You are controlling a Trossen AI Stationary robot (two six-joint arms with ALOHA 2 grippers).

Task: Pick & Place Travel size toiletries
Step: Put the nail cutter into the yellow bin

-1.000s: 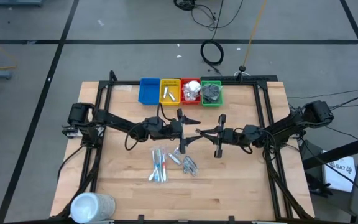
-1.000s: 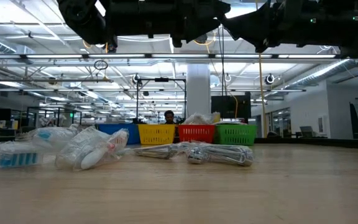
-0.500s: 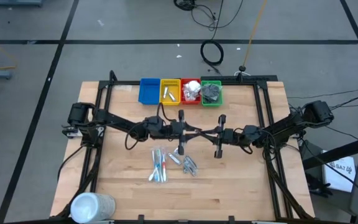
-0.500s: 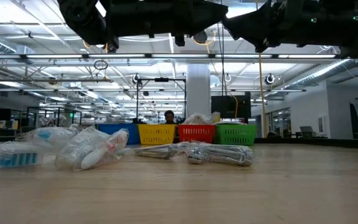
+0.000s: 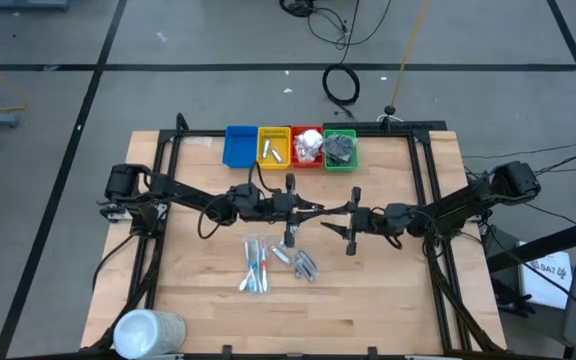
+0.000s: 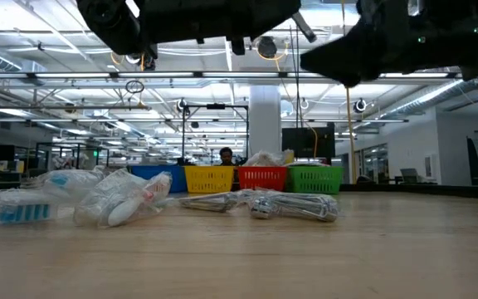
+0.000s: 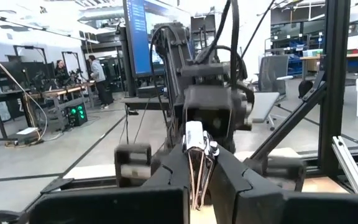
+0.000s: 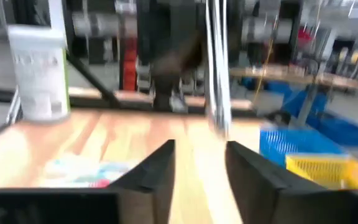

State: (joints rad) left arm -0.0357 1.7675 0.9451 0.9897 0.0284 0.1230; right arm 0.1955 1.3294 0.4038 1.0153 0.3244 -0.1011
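High above the table's middle, my left gripper [image 5: 317, 208] is shut on a silver nail clipper; the clipper also shows in the low view [image 6: 303, 26]. My right gripper [image 5: 333, 219] faces it from the right with open fingers [image 8: 165, 167]. The clipper's free end [image 8: 218, 106] hangs just ahead of them, apart. Below, on the wood, lie clear-wrapped blue and red sticks [image 5: 256, 266] and more silver nail clippers. My left gripper pinches the silver clipper's flat end [image 7: 197, 186] between its two fingers. The fingers come level from the table's left and lie roughly along the clipper. The bare metal end [image 7: 194, 132] sticks out beyond the fingertips. The clipper is lifted well clear of the table.
Four bins stand in a row at the far edge: blue [image 5: 239, 147], yellow [image 5: 273, 148], red [image 5: 306, 133] and green [image 5: 339, 163]. A large white cylinder [image 5: 149, 332] lies at the near left corner. Black frame rails [image 5: 164, 180] run along the table's left, right and far sides.
My left gripper has shut on the silver nail clipper that the right gripper held out. My right gripper has then opened, let the clipper go and moved down a little.
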